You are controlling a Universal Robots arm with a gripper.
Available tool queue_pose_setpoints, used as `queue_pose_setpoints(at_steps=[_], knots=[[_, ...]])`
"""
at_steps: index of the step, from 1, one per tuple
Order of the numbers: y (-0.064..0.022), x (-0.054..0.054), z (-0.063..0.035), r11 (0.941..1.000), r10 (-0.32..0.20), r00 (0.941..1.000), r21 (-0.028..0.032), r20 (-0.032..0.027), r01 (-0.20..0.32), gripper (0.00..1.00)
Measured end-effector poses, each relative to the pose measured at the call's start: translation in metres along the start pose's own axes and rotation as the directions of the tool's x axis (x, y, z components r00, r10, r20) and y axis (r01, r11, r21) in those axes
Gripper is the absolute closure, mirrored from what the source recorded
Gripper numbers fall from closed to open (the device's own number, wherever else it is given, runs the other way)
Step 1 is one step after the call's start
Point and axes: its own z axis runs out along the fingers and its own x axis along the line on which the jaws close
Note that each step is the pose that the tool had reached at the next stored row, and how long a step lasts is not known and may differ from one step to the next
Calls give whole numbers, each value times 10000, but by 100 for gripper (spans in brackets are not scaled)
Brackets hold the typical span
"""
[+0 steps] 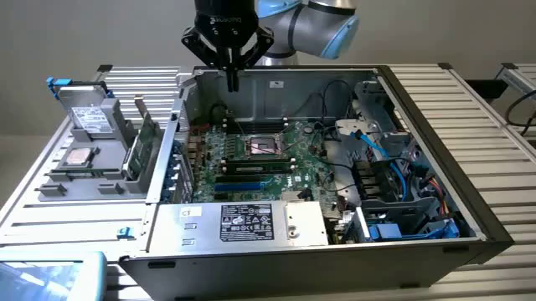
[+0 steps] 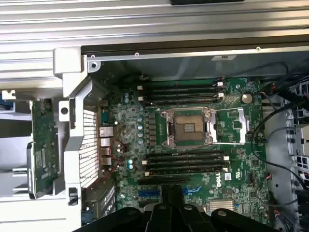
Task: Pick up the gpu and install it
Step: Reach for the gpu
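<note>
Bench: slatted aluminium table (image 1: 469, 125), everything I'm working with sits on it.
Case: open PC tower (image 1: 277, 263) lying on its side, so I'm looking straight into it.
Rack: grey plastic holder (image 1: 84, 179) on the exterior view's left, just outside the case wall, with a silver labelled drive (image 1: 88, 118) parked in it.
Motherboard: green board (image 1: 305, 166) flat on the case floor, slots plain to see from the wrist cam (image 2: 130, 159).
gpu: green card (image 1: 144, 149) standing on edge in the rack right beside the case wall. The wrist cam has it too (image 2: 44, 140). It's outside the case, well apart from the gripper.
Gripper: black gripper (image 1: 232, 80) hanging over the back end of the case, above the board. Fingers pinched fully together, nothing in them (image 2: 171, 198).
Socket: CPU socket (image 1: 266, 146) mid-board, metal frame around it (image 2: 188, 128).
</note>
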Motion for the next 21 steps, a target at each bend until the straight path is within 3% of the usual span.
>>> queue_pose_setpoints(at_steps=[12, 21], knots=[[-1, 16, -1, 10000, 1, 10000, 0, 0, -1, 88], [-28, 395, -2, 10000, -5, 10000, 0, 0, 5, 88]])
